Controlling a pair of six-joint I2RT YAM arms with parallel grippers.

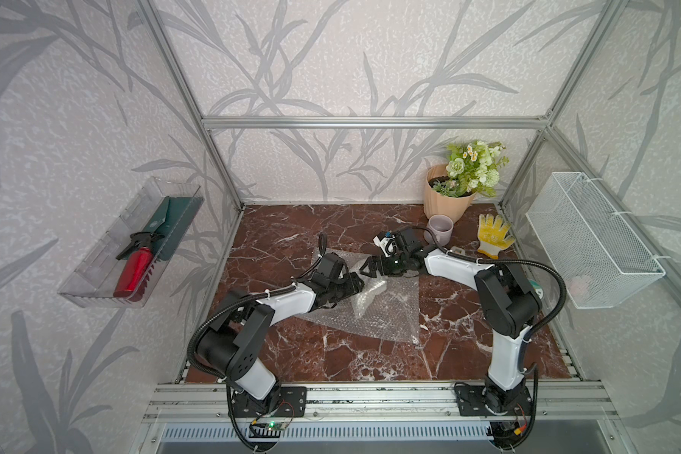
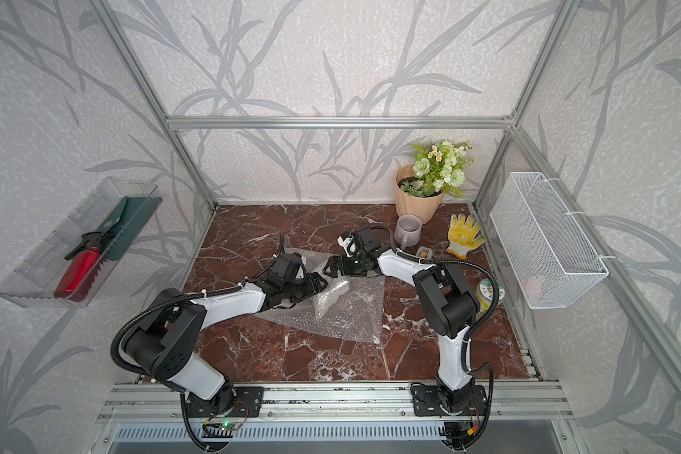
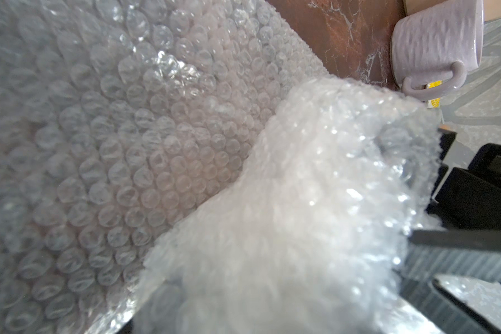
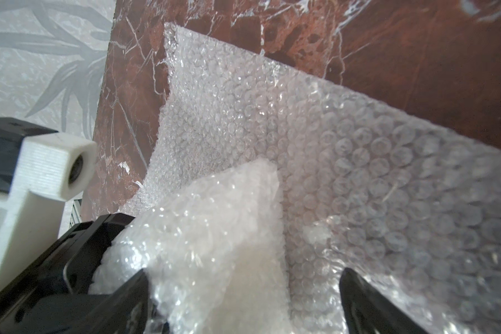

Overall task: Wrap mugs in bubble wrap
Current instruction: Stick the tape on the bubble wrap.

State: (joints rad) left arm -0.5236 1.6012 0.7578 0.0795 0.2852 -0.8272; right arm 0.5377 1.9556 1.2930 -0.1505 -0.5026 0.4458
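Though a pale mark sits on the dark green flat tool (image 1: 174,220) and print circles the green-and-yellow tape roll (image 2: 487,293) half hidden behind the right arm, neither can be read. The tool lies in a clear plastic tray (image 1: 91,275) on the left wall, beside a red spray bottle with a black trigger (image 1: 134,269). On the right wall a white wire basket (image 1: 559,220) holds something pale pink (image 1: 580,283), too blurred to name.

At the far right of the red-brown marble tabletop (image 1: 291,353), a ribbed peach flowerpot (image 1: 445,208) carries green and white artificial flowers (image 1: 474,169). Just beside its near side the pale lilac ceramic mug (image 1: 440,230) stands upright and empty. To the mug's right lies a yellow-and-white work glove (image 1: 492,236).

Mid-table, a flat clear bubble-wrap sheet (image 1: 394,318) lies under a rolled bubble-wrap bundle (image 1: 366,300); what it contains cannot be told. The left gripper (image 1: 354,285) is clamped on the bundle's far end. The right gripper (image 1: 366,268) has its jaws wide apart around that end, one finger against the bundle and the other clear of it.
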